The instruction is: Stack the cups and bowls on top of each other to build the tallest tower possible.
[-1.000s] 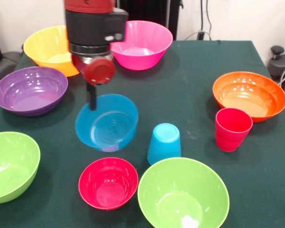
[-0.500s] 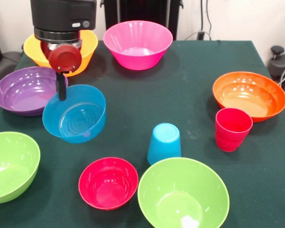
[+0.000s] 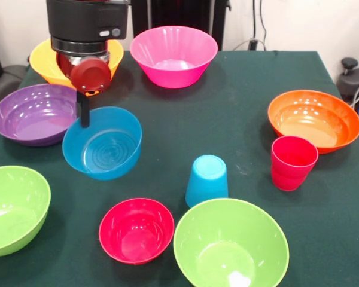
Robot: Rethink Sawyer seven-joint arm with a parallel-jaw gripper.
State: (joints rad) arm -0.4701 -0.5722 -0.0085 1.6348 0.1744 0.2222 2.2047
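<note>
My end effector (image 3: 84,116) hangs over the desk (image 3: 227,119), its one visible dark finger clamped on the rim of the blue bowl (image 3: 102,143), which tilts its open side toward the camera. Whether the bowl rests on the green cloth or hangs just above it cannot be told. Just beside the end effector, toward the picture's left, sits the purple bowl (image 3: 37,113), and behind my arm the yellow-orange bowl (image 3: 48,60) shows partly. Further along the back edge, to the picture's right, stands the pink bowl (image 3: 173,55). In front of the blue bowl lies the small red bowl (image 3: 136,230), with one lime green bowl (image 3: 15,209) at the left edge and another lime green bowl (image 3: 230,244) toward the right. Between them, the light blue cup (image 3: 207,179) stands upside down, close against the right-hand green bowl's far rim. Well apart, across the desk, the red-pink cup (image 3: 293,161) stands upright just in front of the orange bowl (image 3: 314,119). No pieces are stacked.
</note>
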